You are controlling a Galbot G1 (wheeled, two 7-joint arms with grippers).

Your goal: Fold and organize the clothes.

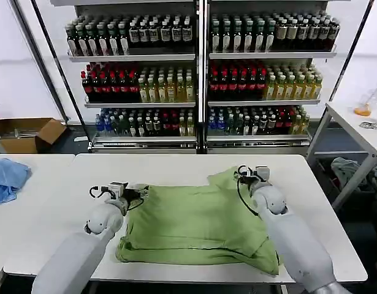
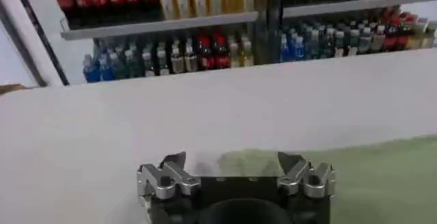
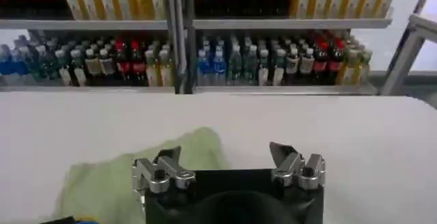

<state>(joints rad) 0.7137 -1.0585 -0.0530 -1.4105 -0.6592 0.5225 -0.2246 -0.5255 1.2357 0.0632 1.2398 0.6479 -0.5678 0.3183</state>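
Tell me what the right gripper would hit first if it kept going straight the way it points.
The open right gripper points across the white table. Just ahead lies a corner of the light green cotton shirt; beyond that, bare tabletop, then probably the metal shelf of bottles, though depth is unclear.

Shirt [image 1: 194, 226] collar, buttons, patch hidden in folds.

So there's a light green shirt [image 1: 197, 223] spread mostly flat across the middle of the white desk [image 1: 176, 165], bottom hem bunched a bit. The left gripper [image 1: 134, 195] sits at the shirt's 9 o'clock edge, the right gripper [image 1: 244, 174] up around 1 o'clock by a raised corner of fabric. Can't really tell how the jaws stand on either one. A light blue cloth [image 1: 7, 179] lies way off at 9 o'clock. Bottle shelves [image 1: 200, 73] fill 12 o'clock.
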